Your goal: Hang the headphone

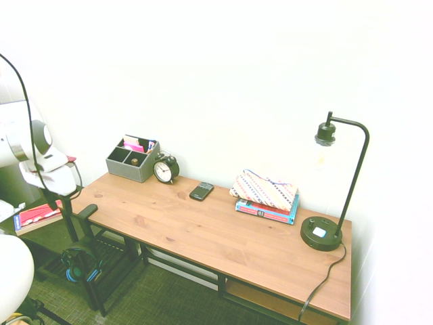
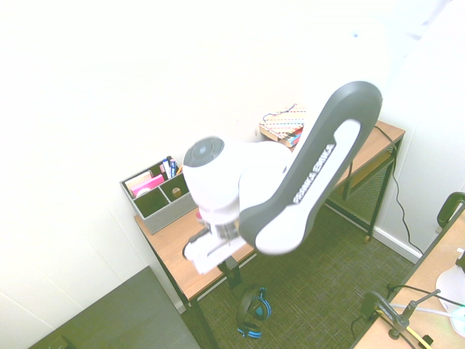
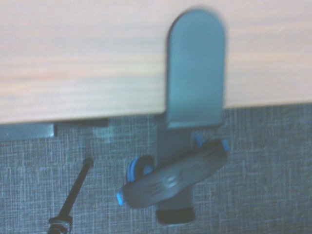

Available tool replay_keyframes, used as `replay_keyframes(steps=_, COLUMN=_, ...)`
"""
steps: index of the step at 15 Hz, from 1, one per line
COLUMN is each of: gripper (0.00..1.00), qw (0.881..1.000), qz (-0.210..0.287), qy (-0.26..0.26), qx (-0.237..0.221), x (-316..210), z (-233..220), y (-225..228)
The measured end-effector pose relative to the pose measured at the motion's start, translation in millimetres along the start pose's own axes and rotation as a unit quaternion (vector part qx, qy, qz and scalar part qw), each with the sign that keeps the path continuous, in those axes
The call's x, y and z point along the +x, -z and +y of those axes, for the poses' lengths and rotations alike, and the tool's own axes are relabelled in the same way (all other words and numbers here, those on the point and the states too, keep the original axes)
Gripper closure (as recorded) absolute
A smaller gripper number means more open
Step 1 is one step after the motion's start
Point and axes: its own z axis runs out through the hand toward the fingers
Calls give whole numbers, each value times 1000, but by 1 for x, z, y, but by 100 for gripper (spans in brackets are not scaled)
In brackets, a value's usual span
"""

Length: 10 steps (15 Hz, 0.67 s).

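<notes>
Black headphone (image 1: 78, 252) with the blue trim looks basically hung, guys. It's on the dark hanger (image 3: 196, 73) that hooks over the edge of the wooden desk (image 1: 169, 217), close to the corner at the clock (image 1: 166, 168) and organizer (image 1: 133, 159) end. In the wrist view the headband lies slantwise across the hanger's lower part, below the desk edge, with the cups hanging behind it. So I'd call the hanging part done, or as good as. Band's a bit crooked, but I wouldn't fuss with it. What's left, I reckon, is just backing the arm (image 2: 320, 167) off without snagging the band or bumping the hanger. As for where things sit: the headphone is below the gripper (image 1: 51, 199), well apart from it, so it isn't being held. Can't tell from these angles whether the gripper is open or shut, sorry. If it were me I'd go up and away first, since a sideways swing could catch the hanger.
</notes>
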Motion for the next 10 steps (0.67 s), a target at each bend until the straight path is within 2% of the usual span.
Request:
replay_keyframes(steps=5, gripper=0, qw=1000, qz=18, qy=3, qx=-17, x=152, z=64, y=114)
replay_keyframes(steps=7, gripper=0, qw=1000, qz=21, qy=1, qx=-13, x=182, z=96, y=151)
replay_keyframes(steps=10, gripper=0, qw=1000, qz=-19, qy=7, qx=13, x=213, z=136, y=171)
